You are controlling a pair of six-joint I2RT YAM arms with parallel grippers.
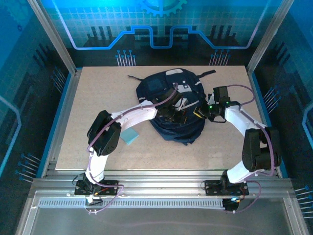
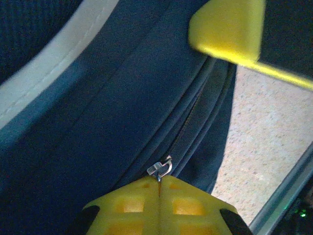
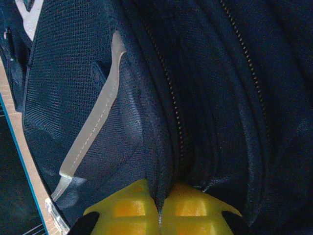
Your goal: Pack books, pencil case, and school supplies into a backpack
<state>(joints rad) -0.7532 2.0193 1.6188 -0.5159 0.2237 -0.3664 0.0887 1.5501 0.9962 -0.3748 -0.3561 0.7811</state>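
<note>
The dark navy backpack [image 1: 171,93] lies in the middle of the table. My left gripper [image 1: 172,116] reaches onto its near side. In the left wrist view that gripper [image 2: 160,182] is shut on a small metal zipper pull [image 2: 161,169] of the backpack [image 2: 98,147]. My right gripper [image 1: 199,113] is at the bag's right side. In the right wrist view it [image 3: 159,199] is shut on a pinched fold of backpack fabric [image 3: 166,166] beside a zipper line. The light-blue school supplies pad [image 1: 130,135] lies on the table left of the bag. The books and pencil case are out of view.
A yellow finger [image 2: 227,29] of the other gripper shows at the top of the left wrist view. Bare tabletop [image 1: 98,93] surrounds the bag, with metal frame rails [image 1: 161,178] along the near edge. A grey stripe [image 3: 93,127] runs down the bag's side.
</note>
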